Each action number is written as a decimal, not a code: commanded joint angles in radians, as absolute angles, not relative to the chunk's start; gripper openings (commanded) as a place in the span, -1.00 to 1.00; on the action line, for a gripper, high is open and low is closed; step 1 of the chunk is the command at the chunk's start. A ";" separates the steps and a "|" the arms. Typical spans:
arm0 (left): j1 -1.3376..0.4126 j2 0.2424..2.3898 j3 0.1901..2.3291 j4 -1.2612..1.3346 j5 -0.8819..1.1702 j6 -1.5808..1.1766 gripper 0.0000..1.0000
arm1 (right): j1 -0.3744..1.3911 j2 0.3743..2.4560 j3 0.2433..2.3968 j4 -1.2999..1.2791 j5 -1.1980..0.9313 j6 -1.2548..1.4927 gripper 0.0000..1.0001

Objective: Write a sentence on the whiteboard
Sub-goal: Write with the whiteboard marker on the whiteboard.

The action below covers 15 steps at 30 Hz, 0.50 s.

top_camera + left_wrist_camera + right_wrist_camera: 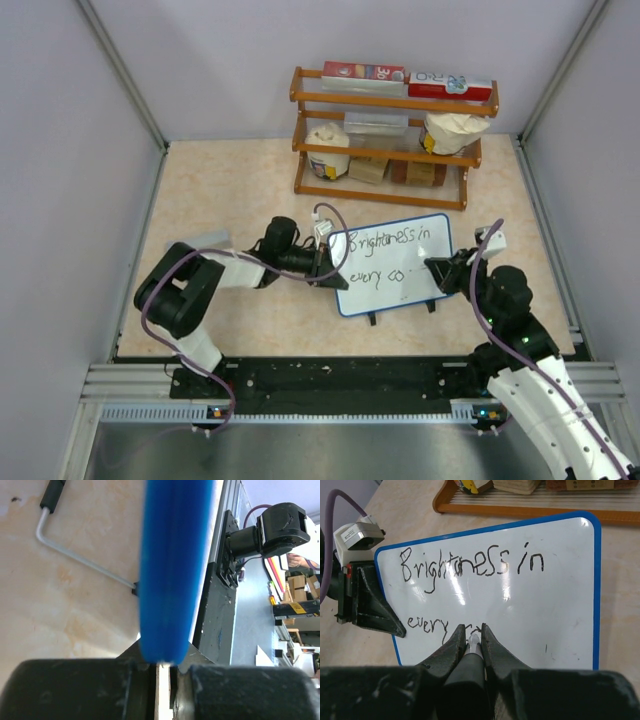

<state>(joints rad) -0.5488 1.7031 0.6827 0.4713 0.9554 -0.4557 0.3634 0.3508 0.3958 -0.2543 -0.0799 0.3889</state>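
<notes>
The whiteboard (418,268) lies tilted at mid-table, white with a blue rim (172,570). The sentence (388,245) on it reads "Brightness in" with "every co" below (470,565). My left gripper (325,268) is shut on the board's left edge; in the left wrist view the blue rim runs down between the jaws of the left gripper (162,667). My right gripper (437,270) reaches in from the right and is shut on a black marker (469,667). The marker's tip (474,641) is held above the whiteboard (555,595) at the end of the lower line, between the right gripper's (471,630) fingers.
A wooden rack (390,140) with boxes and bags stands at the back, just beyond the board's far edge (520,505). A bent wire leg (75,555) with a black tip sticks out under the board. Grey walls close in both sides. The arms' rail (330,385) runs along the near edge.
</notes>
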 commanded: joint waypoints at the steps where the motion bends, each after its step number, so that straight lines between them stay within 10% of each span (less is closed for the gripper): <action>1: -0.480 1.666 0.692 0.302 0.868 -0.354 -1.00 | 0.350 0.342 0.428 -0.192 -0.130 0.367 -1.00; 15: -0.390 1.609 0.643 0.222 0.864 -0.318 -1.00 | 0.368 0.405 0.387 -0.072 -0.181 0.371 -1.00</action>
<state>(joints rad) -0.4362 1.6295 0.6613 0.2771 1.0286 -0.3416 0.3634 0.4057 0.3859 -0.1543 -0.1787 0.3775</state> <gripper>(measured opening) 0.074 0.112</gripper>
